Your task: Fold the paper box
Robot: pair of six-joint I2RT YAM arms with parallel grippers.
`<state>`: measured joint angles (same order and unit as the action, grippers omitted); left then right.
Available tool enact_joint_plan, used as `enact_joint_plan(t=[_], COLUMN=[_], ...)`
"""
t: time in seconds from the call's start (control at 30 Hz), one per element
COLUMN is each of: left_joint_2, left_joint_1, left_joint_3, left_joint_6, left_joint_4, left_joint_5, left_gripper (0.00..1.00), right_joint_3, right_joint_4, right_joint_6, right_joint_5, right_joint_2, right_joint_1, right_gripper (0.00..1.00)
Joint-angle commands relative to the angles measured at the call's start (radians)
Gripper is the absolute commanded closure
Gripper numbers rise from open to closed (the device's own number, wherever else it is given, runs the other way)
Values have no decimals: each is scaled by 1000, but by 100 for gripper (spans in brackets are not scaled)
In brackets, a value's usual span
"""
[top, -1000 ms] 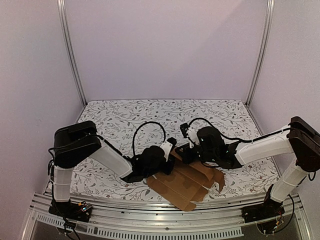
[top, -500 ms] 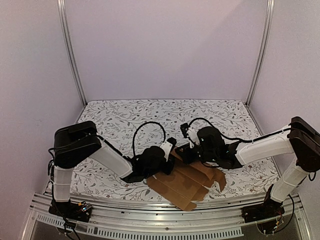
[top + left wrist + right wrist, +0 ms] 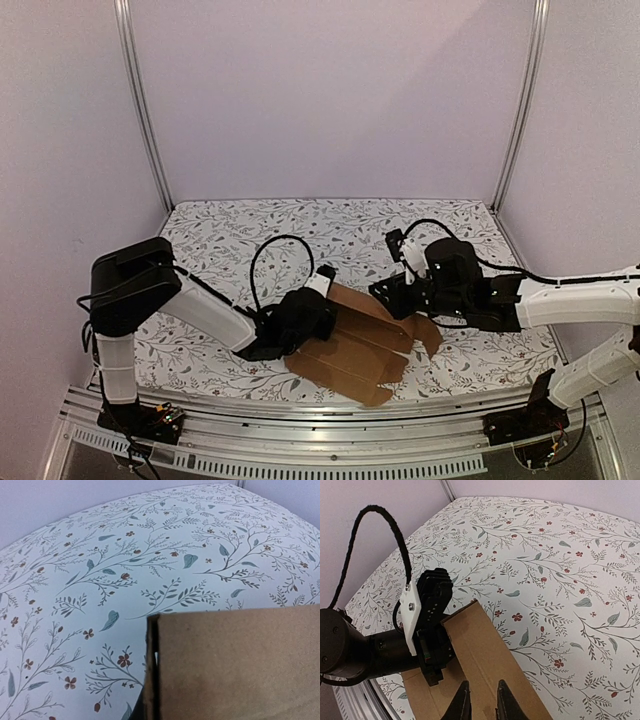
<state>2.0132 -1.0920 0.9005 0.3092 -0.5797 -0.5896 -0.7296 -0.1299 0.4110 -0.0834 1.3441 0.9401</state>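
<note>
The paper box (image 3: 350, 350) lies at six o'clock on the table (image 3: 250, 240). The left fingers (image 3: 436, 592) stay clamped on its nine-o'clock flap (image 3: 355, 300), now raised. The right fingers (image 3: 463, 706) have parted slightly and withdrawn toward three o'clock, leaving that fold to the left arm.

Paper box (image 3: 352, 358): brown cardboard sheet, partly folded, one flap raised.

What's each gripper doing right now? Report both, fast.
Left gripper: closed on a flap of the paper box.
Right gripper: slightly open, holding nothing.
</note>
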Motion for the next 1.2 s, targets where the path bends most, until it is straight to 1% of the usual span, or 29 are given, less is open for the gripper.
enact_joint_plan(t=[0.0, 0.1, 0.27, 0.4, 0.73, 0.93, 1.17], left_joint_2=[-50, -57, -66, -81, -101, -104, -106], left_joint_1=[15, 17, 18, 19, 17, 15, 15], left_joint_3=[-10, 4, 34, 53, 51, 51, 51], left_joint_6=[98, 169, 294, 370, 408, 420, 425], left_joint_4=[146, 239, 383, 472, 529, 543, 547], left_joint_5=[-101, -132, -131, -130, -110, -92, -79], left_gripper=[100, 100, 100, 100, 100, 100, 100], right_joint_3=[27, 47, 95, 115, 88, 51, -2], right_joint_4=[162, 227, 266, 264, 226, 187, 139], right_joint_6=[-11, -12, 4, 27, 12, -12, -24], right_joint_5=[-67, -111, -166, -169, -185, -155, -127], right_joint_2=[-106, -167, -208, -190, -92, -25, 81], right_joint_1=[-4, -3, -4, -4, -11, -46, -55], right_gripper=[90, 100, 100, 100, 100, 100, 100])
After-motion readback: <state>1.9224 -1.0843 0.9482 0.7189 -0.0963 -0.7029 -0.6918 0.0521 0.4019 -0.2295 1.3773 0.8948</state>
